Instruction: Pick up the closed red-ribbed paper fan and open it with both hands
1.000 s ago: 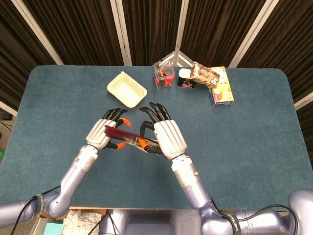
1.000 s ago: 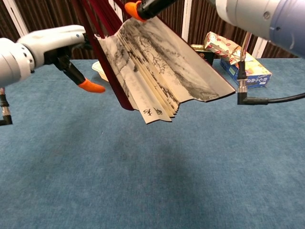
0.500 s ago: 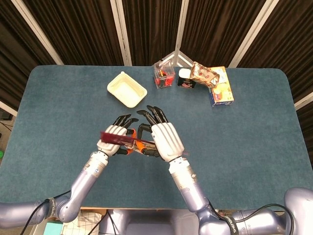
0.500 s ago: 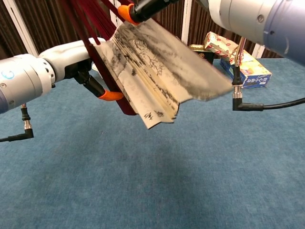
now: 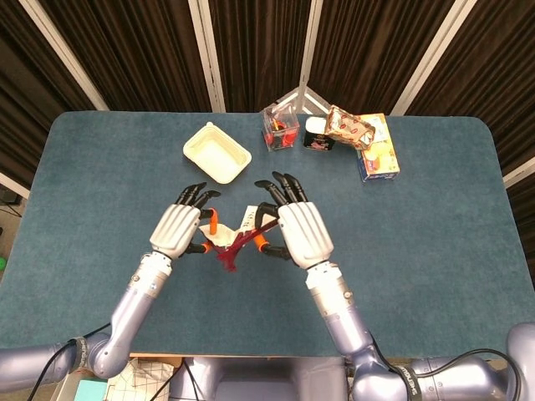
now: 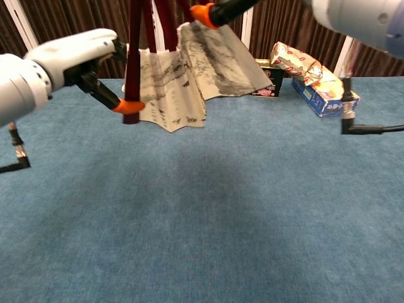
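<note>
The paper fan (image 5: pixel 237 237) hangs part-open between my two hands above the blue table (image 5: pixel 100 167). Its dark red ribs (image 5: pixel 227 256) meet at a pivot on the near side, and the inked paper (image 5: pixel 248 219) spreads away from me. In the chest view the pleated paper (image 6: pixel 183 82) fans out downward, with a red outer rib (image 6: pixel 134 57) standing upright at its left. My left hand (image 5: pixel 178 230) grips that left rib, an orange fingertip (image 6: pixel 129 106) pressing on it. My right hand (image 5: pixel 303 232) holds the fan's right edge; its orange fingertip (image 6: pixel 203 12) shows at the paper's top.
A cream tray (image 5: pixel 216 152) lies just beyond the hands. Along the far edge stand a clear box of red items (image 5: pixel 280 127), a dark box (image 5: pixel 318 134), a snack packet (image 5: pixel 349 125) and a tissue box (image 5: pixel 378 154). A black cable (image 6: pixel 372 129) trails at the right.
The hands have drawn apart after closing in. The fan has swung from a slanted, flat-lying pose to hang more upright, pivot toward me, its paper spread between the hands.
</note>
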`<state>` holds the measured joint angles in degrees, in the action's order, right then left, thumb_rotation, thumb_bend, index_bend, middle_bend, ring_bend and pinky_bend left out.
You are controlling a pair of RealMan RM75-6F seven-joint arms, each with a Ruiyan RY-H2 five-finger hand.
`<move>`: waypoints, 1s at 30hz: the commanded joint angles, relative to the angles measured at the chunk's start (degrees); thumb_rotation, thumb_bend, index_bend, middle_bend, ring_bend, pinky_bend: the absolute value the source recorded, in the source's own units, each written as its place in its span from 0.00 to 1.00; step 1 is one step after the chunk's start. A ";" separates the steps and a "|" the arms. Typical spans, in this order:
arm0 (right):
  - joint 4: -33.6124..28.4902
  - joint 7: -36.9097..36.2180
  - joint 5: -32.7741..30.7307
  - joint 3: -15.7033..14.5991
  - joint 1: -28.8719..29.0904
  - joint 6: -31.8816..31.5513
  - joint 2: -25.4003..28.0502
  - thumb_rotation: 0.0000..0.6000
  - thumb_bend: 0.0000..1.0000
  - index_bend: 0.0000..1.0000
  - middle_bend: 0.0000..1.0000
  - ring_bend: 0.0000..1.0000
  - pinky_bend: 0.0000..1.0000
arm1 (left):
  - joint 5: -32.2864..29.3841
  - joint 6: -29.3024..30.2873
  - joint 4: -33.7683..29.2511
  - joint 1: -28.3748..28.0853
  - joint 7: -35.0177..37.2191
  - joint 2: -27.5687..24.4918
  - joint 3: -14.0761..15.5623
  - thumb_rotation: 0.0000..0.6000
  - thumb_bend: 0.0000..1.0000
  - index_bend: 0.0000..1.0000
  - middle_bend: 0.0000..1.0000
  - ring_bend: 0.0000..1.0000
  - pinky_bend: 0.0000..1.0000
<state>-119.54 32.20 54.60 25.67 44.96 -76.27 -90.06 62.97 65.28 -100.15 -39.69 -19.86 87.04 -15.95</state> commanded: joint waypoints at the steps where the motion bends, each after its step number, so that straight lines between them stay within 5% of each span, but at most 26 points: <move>1: 0.70 -0.66 0.93 -0.80 -0.99 0.04 1.76 1.00 0.47 0.75 0.21 0.00 0.00 | 0.49 0.53 -0.36 0.64 0.37 -1.84 -0.10 1.00 0.44 0.72 0.16 0.00 0.00; 14: 3.23 -4.32 6.37 -4.95 -5.74 -0.47 8.86 1.00 0.47 0.76 0.21 0.00 0.00 | 1.95 1.77 -1.94 3.33 2.18 -9.97 0.32 1.00 0.45 0.72 0.17 0.00 0.00; 30: 8.01 -9.95 12.22 -10.22 -10.51 -1.16 12.06 1.00 0.47 0.76 0.22 0.00 0.00 | 3.51 2.35 -2.51 4.55 3.68 -13.85 0.97 1.00 0.45 0.73 0.17 0.00 0.00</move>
<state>-111.76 22.46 66.62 15.68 34.64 -77.50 -78.02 66.51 67.64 -102.69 -35.11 -16.16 73.16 -14.98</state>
